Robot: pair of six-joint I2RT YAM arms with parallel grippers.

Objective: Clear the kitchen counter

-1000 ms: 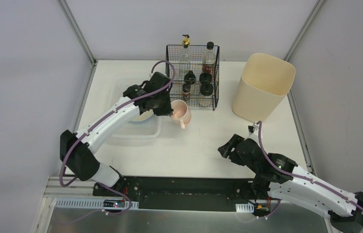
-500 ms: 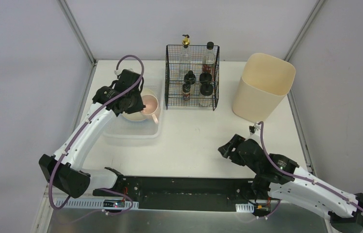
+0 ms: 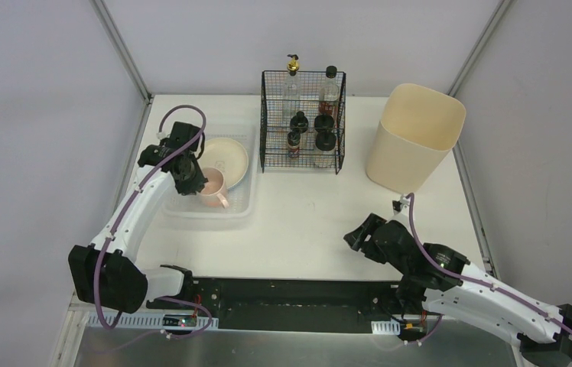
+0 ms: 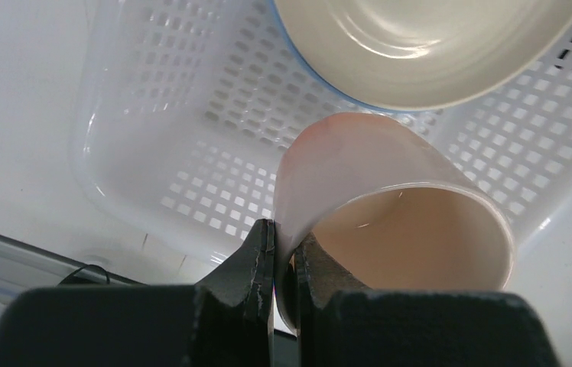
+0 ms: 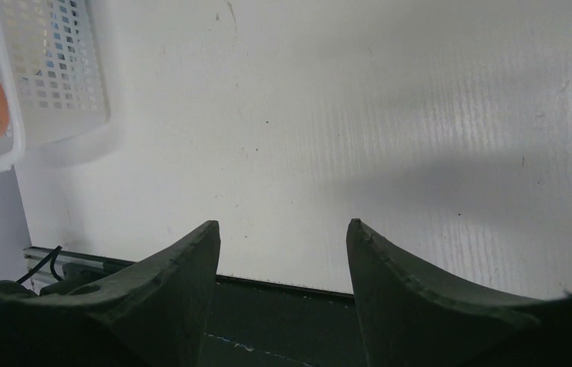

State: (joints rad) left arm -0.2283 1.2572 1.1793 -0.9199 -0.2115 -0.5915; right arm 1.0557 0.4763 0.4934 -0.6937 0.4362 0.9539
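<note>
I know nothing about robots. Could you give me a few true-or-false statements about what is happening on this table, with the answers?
1. The left gripper pinches the rim of the pink mug. True.
2. The pink mug is outside the white tray. False: it is over the tray.
3. The right gripper holds a bottle. False: it is open and empty.
4. A cream bowl lies in the tray. True.
5. The wire rack is empty. False: bottles stand in it.
</note>
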